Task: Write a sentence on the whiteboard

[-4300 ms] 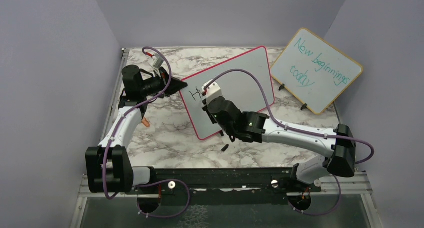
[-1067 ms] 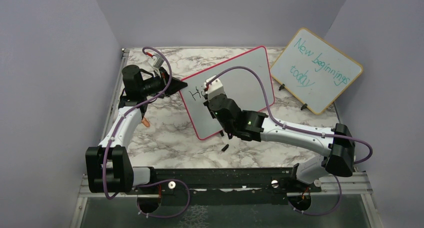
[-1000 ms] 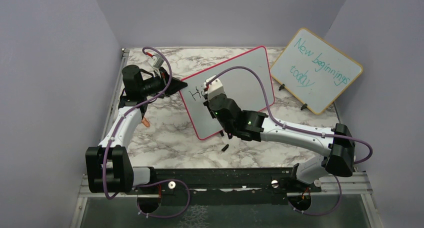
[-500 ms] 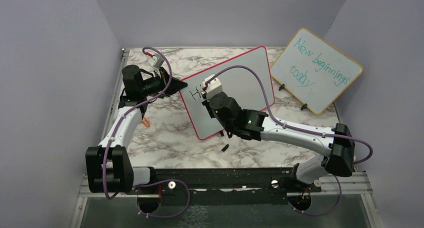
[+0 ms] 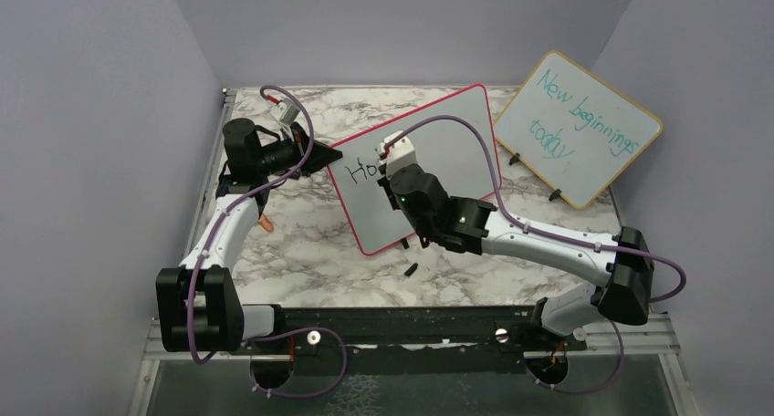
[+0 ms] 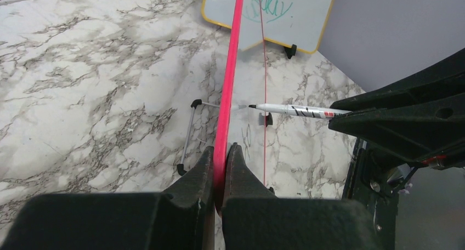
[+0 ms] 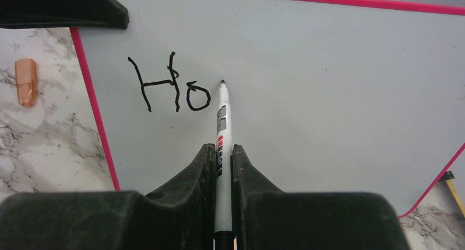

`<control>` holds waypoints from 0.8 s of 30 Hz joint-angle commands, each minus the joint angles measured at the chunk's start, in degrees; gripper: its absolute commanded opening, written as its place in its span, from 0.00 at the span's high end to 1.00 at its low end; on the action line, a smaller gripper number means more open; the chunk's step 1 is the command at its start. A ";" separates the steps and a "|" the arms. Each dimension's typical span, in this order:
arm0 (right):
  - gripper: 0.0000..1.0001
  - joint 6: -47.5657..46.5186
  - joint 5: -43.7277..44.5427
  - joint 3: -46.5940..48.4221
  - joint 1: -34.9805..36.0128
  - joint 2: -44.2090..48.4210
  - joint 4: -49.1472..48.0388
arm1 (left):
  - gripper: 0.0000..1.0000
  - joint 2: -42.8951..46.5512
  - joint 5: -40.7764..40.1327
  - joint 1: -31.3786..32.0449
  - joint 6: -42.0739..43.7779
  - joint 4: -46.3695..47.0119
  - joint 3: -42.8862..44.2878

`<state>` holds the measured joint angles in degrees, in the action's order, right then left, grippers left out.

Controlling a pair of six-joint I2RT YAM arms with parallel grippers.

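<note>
Starting on the far side, the left gripper point(image 6: 219, 151) is clamped on the pink-red left edge of the whiteboard point(image 5: 447, 133), one finger on each face, so the board stands propped up on its feet and braced. An orange cap point(image 7: 26, 81) lies on the marble table point(image 5: 301, 243) just off that edge.

Next over is the sentence point(image 7: 170, 88), or what exists of it: just a black "Ho" near the upper left corner of the board. So I'd say this is very early going, with nearly the whole phrase to write.

Here's the bit that matters: the tip of the marker point(image 7: 222, 129) sits just right of the "o", level with its top. The marker's long axis points pretty much straight into the board face, and the right gripper point(image 7: 222, 151) is clenched on the barrel. From the left wrist view I honestly can't tell if the tip is touching or a hair off.

Everything right of the tip is blank board, so the next letter should go that way. The right arm is the one in reach. The wooden-framed board point(image 5: 584, 129) stands close by on the right.
</note>
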<state>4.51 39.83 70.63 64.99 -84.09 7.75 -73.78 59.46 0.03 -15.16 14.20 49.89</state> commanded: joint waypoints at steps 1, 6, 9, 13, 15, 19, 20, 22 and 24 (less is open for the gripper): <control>0.99 0.41 1.40 -0.52 -0.57 1.37 -0.75 | 1.00 -1.48 -2.25 1.49 8.57 -6.11 -1.97; 0.99 0.47 -0.32 -0.25 -0.64 0.98 -1.30 | 1.00 -1.53 -2.25 1.49 8.62 -6.11 -1.98; 0.99 0.62 -1.49 -0.14 -0.61 0.99 -1.55 | 1.00 -1.55 -2.28 1.50 8.63 -6.18 -1.98; 0.99 0.76 -1.84 0.41 -0.61 0.16 -0.64 | 1.00 -1.59 -2.33 1.54 8.65 -6.20 -1.92; 0.99 0.83 -1.88 0.47 -0.61 -0.13 -0.38 | 1.00 -1.63 -2.33 1.47 8.65 -6.20 -1.99; 0.99 1.18 -1.18 0.62 -0.66 -0.71 0.83 | 1.00 -1.63 -2.33 1.47 8.65 -6.20 -1.98; 0.99 1.37 -1.17 0.71 -0.66 -0.86 1.40 | 1.00 -1.68 -2.33 1.46 8.65 -6.20 -1.92; 0.99 1.82 -1.60 0.89 -0.66 -1.00 2.68 | 1.00 -1.65 -2.33 1.51 8.65 -6.20 -1.88; 0.99 2.47 -2.20 1.00 -0.61 -1.05 3.87 | 1.00 -1.64 -2.33 1.48 8.65 -6.20 -1.86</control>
<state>5.19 38.96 70.61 64.42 -84.12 8.71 -73.78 59.44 0.03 -15.14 14.02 49.95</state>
